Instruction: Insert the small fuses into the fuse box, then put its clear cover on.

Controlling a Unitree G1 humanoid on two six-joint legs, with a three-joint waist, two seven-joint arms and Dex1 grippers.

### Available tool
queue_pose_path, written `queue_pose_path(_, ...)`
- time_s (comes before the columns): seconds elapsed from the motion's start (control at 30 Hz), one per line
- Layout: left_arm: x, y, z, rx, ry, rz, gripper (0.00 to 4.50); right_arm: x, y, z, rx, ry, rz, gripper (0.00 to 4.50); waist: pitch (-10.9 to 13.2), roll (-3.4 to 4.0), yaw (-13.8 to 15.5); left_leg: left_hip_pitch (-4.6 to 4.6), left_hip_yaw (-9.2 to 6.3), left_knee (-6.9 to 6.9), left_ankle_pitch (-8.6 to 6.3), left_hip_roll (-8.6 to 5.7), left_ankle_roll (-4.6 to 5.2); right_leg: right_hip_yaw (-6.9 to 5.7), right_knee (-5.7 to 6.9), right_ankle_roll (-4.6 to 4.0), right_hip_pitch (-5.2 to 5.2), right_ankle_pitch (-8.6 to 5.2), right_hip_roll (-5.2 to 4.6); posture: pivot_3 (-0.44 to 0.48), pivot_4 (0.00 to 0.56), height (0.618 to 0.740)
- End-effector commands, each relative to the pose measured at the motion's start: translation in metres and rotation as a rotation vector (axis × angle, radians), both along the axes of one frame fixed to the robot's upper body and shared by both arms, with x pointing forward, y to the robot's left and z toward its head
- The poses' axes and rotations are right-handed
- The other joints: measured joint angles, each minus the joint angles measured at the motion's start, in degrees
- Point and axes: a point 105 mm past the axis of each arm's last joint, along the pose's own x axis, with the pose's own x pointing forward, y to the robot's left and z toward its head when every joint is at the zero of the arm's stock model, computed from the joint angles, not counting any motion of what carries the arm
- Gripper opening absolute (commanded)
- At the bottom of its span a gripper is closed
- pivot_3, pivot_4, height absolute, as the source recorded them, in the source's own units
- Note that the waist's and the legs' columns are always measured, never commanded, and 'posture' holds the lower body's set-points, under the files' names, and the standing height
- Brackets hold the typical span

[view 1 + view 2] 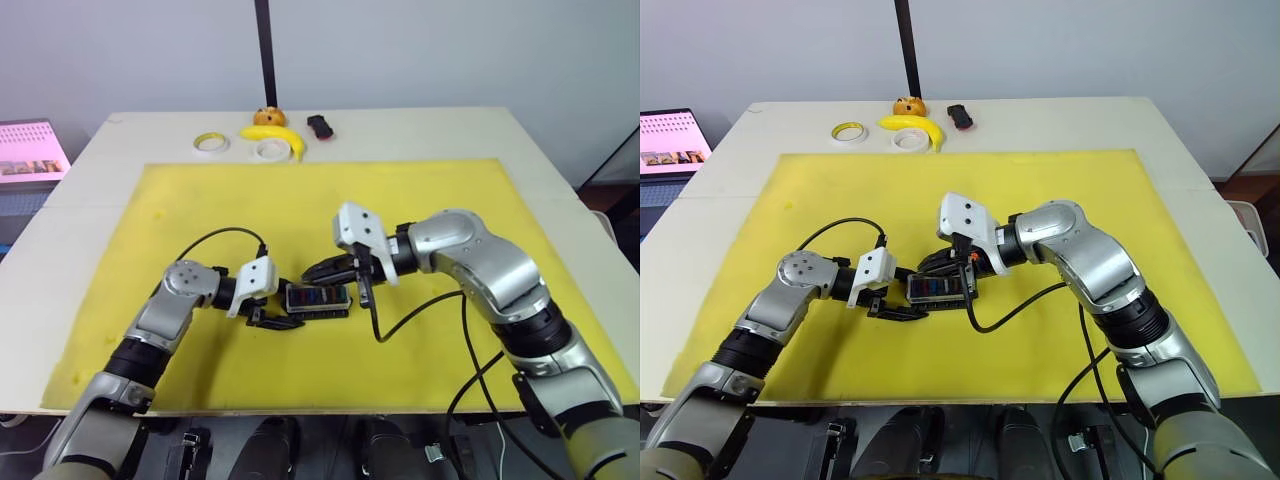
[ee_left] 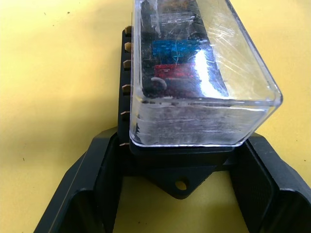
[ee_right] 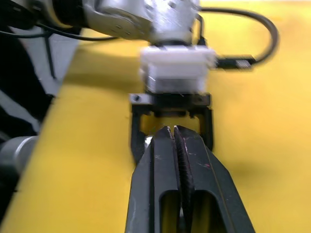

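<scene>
The black fuse box (image 1: 318, 299) lies on the yellow mat (image 1: 450, 190), near its front middle. The clear cover (image 2: 204, 73) sits on top of it. Through the cover I see small fuses, among them a blue one (image 2: 175, 48) and a red one (image 2: 172, 72). My left gripper (image 1: 280, 315) is shut on the box's left end, one finger (image 2: 97, 184) on each side of the base (image 2: 180, 170). My right gripper (image 1: 306, 277) is shut with nothing between its fingers (image 3: 163, 160), and its tip hangs just above the cover's left end.
At the table's far edge lie a banana (image 1: 275, 135), two tape rolls (image 1: 211, 143) (image 1: 270, 150), a small black-and-red object (image 1: 320, 126) and a round orange thing (image 1: 266, 116). A black pole (image 1: 265, 50) stands behind them. A laptop (image 1: 30, 150) stands at the far left. Black cables (image 1: 400, 318) trail over the mat.
</scene>
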Motion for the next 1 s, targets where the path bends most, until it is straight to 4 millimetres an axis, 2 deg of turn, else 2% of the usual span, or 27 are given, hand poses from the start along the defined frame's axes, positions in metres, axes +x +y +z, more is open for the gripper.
queue_pose_path(0.03,0.005,-0.003,-0.002,0.020,-0.016,0.024,2.55,0.000,0.003,0.013,0.041,-0.048,0.007,0.03,0.00,0.00,0.00,0.00,-0.01,0.00,0.00,0.01,0.00,0.00,0.00,0.00,-0.01,0.00,-0.01,0.000,0.150,0.740)
queue_pose_path(0.17,0.005,-0.002,-0.002,0.022,-0.017,0.026,2.55,0.002,0.004,0.010,0.045,-0.037,-0.001,0.03,0.00,0.00,-0.01,0.00,-0.01,0.00,0.00,0.01,0.00,0.00,0.00,0.00,0.01,0.00,0.00,0.000,0.150,0.740)
queue_pose_path(0.23,0.006,-0.003,-0.001,0.021,-0.018,0.027,2.55,0.001,0.005,0.000,0.035,0.013,0.002,0.03,0.00,0.00,-0.02,0.00,-0.01,0.00,0.00,0.01,0.00,0.00,0.00,0.00,0.00,0.00,0.00,0.000,0.150,0.740)
queue_pose_path(0.3,0.006,-0.004,-0.001,0.017,-0.020,0.028,2.55,0.000,0.003,-0.031,-0.053,0.069,-0.003,0.03,-0.01,-0.01,-0.01,0.00,-0.02,0.00,0.00,0.01,0.00,0.00,0.00,0.00,0.01,0.00,0.01,0.000,0.150,0.740)
queue_pose_path(0.37,0.005,-0.004,-0.001,0.015,-0.020,0.027,2.55,0.008,-0.005,-0.067,-0.178,0.095,-0.055,0.03,-0.01,-0.01,-0.08,0.07,-0.03,0.00,0.00,0.01,0.00,-0.03,-0.03,0.00,0.10,0.00,0.02,0.000,0.150,0.740)
queue_pose_path(0.43,0.004,-0.005,-0.001,0.015,-0.022,0.025,2.55,0.016,-0.011,-0.083,-0.235,0.098,-0.095,0.03,-0.12,0.12,-0.36,0.09,0.05,-0.01,0.00,0.00,0.00,0.02,-0.01,0.00,0.08,0.00,0.01,0.000,0.150,0.740)
queue_pose_path(0.57,0.004,-0.006,0.000,0.013,-0.025,0.026,2.55,0.018,-0.011,-0.081,-0.235,0.112,-0.099,0.03,-0.16,0.12,-0.35,0.69,-0.04,-0.08,-0.01,0.07,-0.01,-0.04,-0.09,0.06,0.69,-0.08,0.07,0.000,0.150,0.740)
queue_pose_path(0.83,0.003,-0.006,-0.001,0.009,-0.021,0.030,2.55,0.021,-0.011,-0.073,-0.226,0.109,-0.116,0.03,-0.16,0.12,-0.31,0.86,-0.07,-0.12,-0.02,0.09,0.00,-0.04,-0.25,0.08,0.70,-0.08,-0.02,0.000,0.150,0.740)
queue_pose_path(1.0,0.001,-0.007,-0.001,0.011,-0.021,0.023,2.55,0.027,-0.019,-0.089,-0.299,0.130,-0.154,0.03,-0.18,0.12,-0.27,0.86,-0.08,-0.13,-0.02,0.08,0.00,-0.04,-0.29,0.07,0.70,-0.08,-0.02,0.000,0.150,0.740)
